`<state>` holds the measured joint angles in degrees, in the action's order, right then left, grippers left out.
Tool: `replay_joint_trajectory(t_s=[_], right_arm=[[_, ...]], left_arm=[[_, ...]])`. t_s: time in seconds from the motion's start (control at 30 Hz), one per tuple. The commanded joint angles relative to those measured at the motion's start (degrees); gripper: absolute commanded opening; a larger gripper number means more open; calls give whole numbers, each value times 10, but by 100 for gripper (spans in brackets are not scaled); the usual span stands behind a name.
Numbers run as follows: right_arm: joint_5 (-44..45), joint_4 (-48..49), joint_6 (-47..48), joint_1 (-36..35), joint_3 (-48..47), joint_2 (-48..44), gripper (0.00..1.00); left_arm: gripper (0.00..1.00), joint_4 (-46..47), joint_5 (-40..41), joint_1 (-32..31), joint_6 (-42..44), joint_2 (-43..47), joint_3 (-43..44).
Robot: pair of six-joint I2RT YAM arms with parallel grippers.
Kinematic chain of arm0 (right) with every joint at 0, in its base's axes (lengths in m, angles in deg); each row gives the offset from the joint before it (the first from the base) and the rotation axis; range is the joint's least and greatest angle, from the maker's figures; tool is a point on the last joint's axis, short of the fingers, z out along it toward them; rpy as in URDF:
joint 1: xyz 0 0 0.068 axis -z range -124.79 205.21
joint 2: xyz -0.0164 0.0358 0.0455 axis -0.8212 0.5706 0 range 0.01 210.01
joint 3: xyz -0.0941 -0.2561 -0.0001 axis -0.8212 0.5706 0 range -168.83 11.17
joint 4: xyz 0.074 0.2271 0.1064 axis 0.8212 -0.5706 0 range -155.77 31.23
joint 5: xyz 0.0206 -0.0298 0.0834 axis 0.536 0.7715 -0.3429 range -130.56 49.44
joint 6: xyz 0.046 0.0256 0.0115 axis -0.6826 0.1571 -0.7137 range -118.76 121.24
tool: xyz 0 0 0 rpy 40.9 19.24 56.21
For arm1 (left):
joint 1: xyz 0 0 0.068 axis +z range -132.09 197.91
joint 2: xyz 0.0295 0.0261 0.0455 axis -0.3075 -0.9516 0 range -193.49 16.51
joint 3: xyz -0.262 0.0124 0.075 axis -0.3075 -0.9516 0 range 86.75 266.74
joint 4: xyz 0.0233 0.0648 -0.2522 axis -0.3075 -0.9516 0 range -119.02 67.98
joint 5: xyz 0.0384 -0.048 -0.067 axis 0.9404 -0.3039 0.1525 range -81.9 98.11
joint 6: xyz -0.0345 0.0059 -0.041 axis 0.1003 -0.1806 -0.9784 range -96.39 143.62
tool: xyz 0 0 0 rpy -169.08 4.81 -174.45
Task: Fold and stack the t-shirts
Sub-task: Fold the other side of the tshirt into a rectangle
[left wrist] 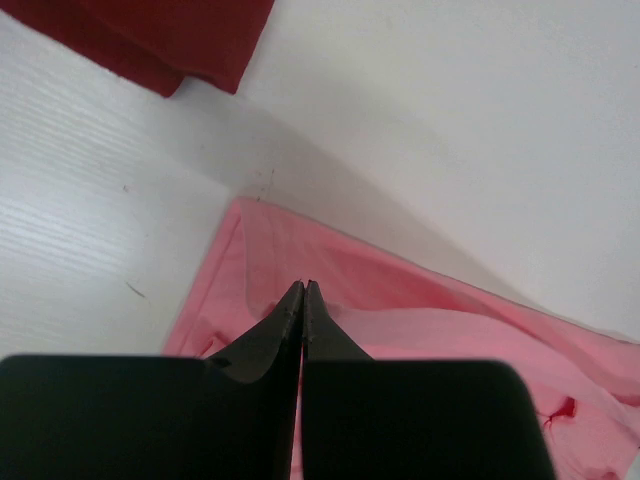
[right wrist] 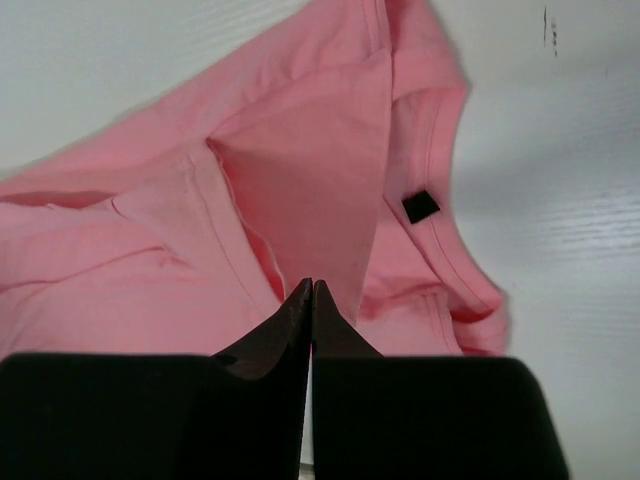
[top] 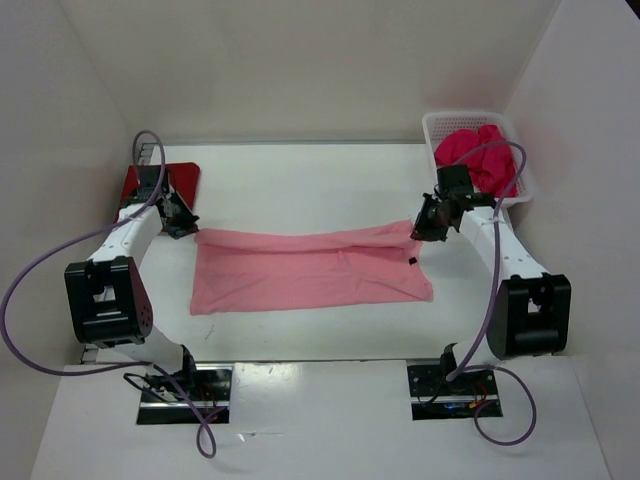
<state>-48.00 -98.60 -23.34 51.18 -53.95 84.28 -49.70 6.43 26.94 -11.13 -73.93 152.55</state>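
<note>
Three cloth shirts! Dark red shirt (top: 186,178) lies flat, magenta shirt (top: 478,152) is crumpled in one mesh basket (top: 441,124). Left claw (top: 181,223) and right claw (top: 428,229) both pinch the rectangular light pink shirt (top: 310,272).

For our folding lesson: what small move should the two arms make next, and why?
Probably lift and draw both toward the near edge: left gripper and right gripper, jaws shut, seem to pinch the light pink shirt at its far corners.
</note>
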Motion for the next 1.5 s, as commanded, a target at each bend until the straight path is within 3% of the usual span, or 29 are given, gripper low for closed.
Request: replay_joint_trajectory(t_s=[0.0,0.37,0.47,0.57,0.67,0.77,0.9,1.07,1.2,1.47], right_arm=[[-8,-39,-7,11,23,-39,2],[2,-118,-7,29,64,-68,2],[2,-124,-13,29,64,-75,4],[2,-129,-13,29,64,-80,16],[-9,-129,-6,29,64,-80,29],[-9,-129,-1,23,48,-80,29],[-9,-61,-15,-44,28,-40,3],[0,72,-56,-132,-16,55,0],[23,108,-62,-150,-45,155,24],[49,136,-57,-168,-58,209,33]], left_arm=[[0,-18,-30,19,4,27,-17],[0,-18,-129,99,-2,36,-92],[15,-18,-136,113,-2,49,-109],[29,-18,-143,120,-13,82,-109],[31,-18,-143,125,-27,116,-102],[31,-8,-149,105,-33,129,-96],[31,53,-149,38,-52,124,-110],[31,75,-137,-48,-60,50,-105],[28,75,-137,-61,-60,13,-112],[27,75,-126,-17,-43,2,-174]])
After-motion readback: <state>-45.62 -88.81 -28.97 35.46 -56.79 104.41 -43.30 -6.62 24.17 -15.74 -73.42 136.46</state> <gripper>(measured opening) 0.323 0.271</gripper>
